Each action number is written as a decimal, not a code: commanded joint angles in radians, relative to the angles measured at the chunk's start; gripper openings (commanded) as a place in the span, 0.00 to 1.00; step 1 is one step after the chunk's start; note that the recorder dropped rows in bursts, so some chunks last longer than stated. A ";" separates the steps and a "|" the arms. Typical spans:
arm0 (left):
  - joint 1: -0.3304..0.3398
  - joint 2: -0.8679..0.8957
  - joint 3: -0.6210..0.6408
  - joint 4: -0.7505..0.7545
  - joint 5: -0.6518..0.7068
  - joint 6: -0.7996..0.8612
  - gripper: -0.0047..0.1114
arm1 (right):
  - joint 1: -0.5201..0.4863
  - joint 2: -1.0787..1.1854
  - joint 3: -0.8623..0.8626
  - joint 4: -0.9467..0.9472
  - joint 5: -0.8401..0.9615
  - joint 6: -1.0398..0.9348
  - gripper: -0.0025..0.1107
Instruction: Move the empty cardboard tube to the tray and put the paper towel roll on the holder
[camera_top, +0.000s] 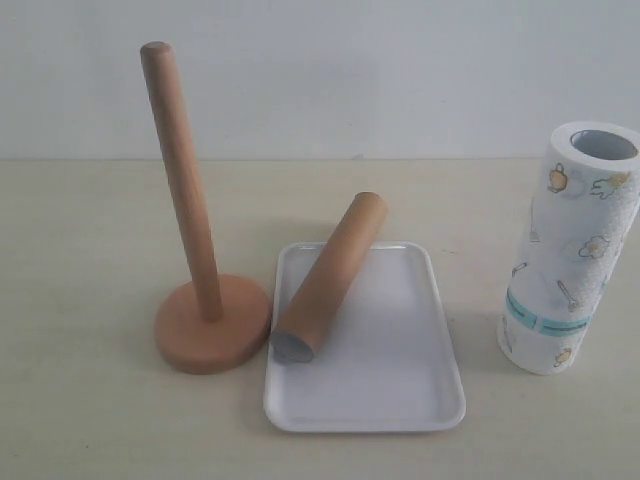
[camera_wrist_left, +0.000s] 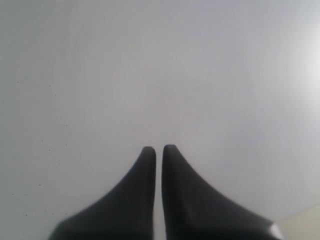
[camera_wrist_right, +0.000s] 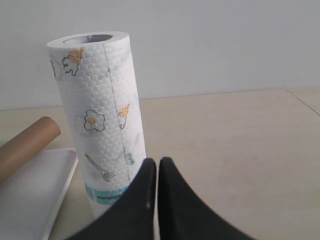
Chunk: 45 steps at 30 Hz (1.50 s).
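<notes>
Empty cardboard tube (camera_top: 330, 278): lies on its side, slantwise across the left part of the tray. Its grey open end sits at the tray's left rim and its far end reaches past the far rim. In the right wrist view one end of it (camera_wrist_right: 25, 145) shows above the tray's edge.
Tray (camera_top: 400, 380): flat and white, on the tabletop between the holder and the roll, carrying only the tube.
Paper towel roll (camera_top: 570, 250): stands upright on the tabletop to the right of the tray, apart from it, hollow core facing up and teal band near its foot.
Holder (camera_top: 187, 200): stands left of the tray. Its disc base is just beside the tube's grey end, and its rod is bare and leans a little in the exterior view.
Right gripper (camera_wrist_right: 158, 161): fingers pressed together with nothing between them, held well above the tabletop and back from the roll (camera_wrist_right: 100, 110), with the tray's corner (camera_wrist_right: 30, 195) off to one side.
Left gripper (camera_wrist_left: 158, 148): fingers pressed together, holding nothing, facing a plain pale surface.
Tabletop (camera_top: 80, 250): pale beige, meeting a white wall behind.
</notes>
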 joint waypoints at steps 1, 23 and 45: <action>0.002 -0.015 0.009 -0.005 0.052 0.060 0.08 | 0.003 -0.004 0.000 -0.004 -0.013 0.002 0.03; 0.604 -0.279 0.361 -0.324 0.114 -0.003 0.08 | 0.003 -0.004 0.000 -0.004 -0.013 0.002 0.03; 0.629 -0.370 0.461 -1.324 0.140 1.525 0.08 | 0.003 -0.004 0.000 -0.004 -0.013 0.002 0.03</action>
